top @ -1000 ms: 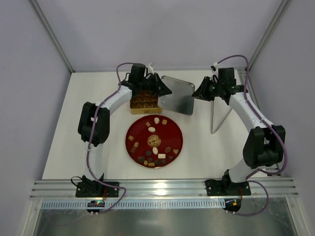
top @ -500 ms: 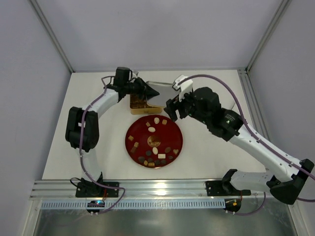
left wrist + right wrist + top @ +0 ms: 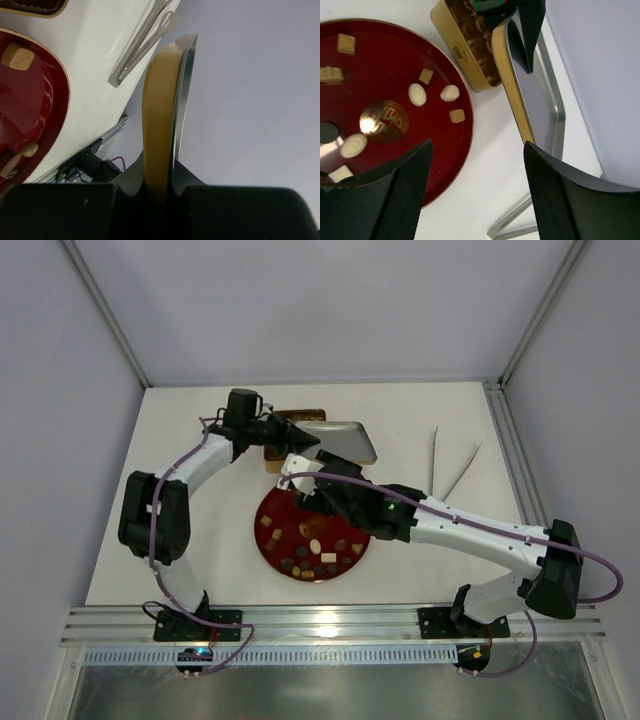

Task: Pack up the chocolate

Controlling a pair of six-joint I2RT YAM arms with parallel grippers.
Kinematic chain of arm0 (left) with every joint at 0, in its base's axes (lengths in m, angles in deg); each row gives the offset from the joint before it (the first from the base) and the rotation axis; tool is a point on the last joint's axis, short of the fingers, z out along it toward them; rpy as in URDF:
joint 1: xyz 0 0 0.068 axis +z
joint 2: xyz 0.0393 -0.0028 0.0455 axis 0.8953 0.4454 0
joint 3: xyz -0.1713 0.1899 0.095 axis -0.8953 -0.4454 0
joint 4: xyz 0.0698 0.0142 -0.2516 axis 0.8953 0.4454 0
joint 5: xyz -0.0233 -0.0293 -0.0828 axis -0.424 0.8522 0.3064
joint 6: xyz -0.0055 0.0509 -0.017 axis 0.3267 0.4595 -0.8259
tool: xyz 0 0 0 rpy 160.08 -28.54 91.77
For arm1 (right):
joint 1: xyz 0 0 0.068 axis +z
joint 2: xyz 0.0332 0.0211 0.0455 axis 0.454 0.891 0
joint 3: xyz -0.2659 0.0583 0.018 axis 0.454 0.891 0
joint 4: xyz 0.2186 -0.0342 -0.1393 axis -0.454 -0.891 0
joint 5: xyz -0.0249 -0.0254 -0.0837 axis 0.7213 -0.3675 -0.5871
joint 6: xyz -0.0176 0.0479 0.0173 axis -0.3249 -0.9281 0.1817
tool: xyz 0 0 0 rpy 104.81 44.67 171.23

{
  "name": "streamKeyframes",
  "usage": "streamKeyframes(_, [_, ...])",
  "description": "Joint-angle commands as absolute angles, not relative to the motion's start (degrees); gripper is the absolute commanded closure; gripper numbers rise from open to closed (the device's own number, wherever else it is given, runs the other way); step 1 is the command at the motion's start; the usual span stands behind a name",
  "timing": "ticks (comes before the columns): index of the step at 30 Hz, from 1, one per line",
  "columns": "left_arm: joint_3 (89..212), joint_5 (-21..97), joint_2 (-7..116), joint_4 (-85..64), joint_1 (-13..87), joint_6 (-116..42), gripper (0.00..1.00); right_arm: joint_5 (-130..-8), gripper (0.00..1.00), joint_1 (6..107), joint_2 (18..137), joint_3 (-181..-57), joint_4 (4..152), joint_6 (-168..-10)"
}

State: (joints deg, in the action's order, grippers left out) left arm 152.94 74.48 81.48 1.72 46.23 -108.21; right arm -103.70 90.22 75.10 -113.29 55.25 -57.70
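The chocolate lies as several small brown, tan and cream pieces on the red round plate. My right gripper hangs open and empty over the plate's far edge. In the right wrist view cream and tan pieces lie ahead of it on the plate. The gold box stands behind the plate, its compartments showing. My left gripper is shut on the box's lid, which is tilted between its jaws.
Metal tongs lie on the white table at the back right, also seen in the left wrist view. The right arm stretches across the plate's right side. Grey walls close in the table on three sides.
My right arm has swung from the back right, away from the tongs, to above the plate. My left gripper has turned the lid and shifted slightly left.
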Motion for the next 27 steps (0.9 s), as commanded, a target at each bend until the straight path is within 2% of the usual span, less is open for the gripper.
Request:
streamKeyframes(1, [152.51, 77.45, 77.79, -0.52, 46.59, -109.83, 1.0, -110.33, 0.27, 90.37, 76.51, -114.75, 60.11, -50.75])
streamKeyframes(6, [151.81, 78.41, 76.83, -0.17, 47.02, -109.3, 1.0, -112.97, 0.33, 89.84, 79.5, -115.28, 63.1, -45.13])
streamKeyframes(11, [151.63, 79.29, 75.33, 0.53, 47.29, -108.6, 1.0, -110.69, 0.44, 88.26, 80.29, -116.86, 63.46, -44.16])
streamKeyframes(27, [151.98, 83.95, 73.57, 6.51, 48.52, -103.32, 1.0, -111.3, 0.6, 88.26, 85.39, -119.76, 63.98, -38.53])
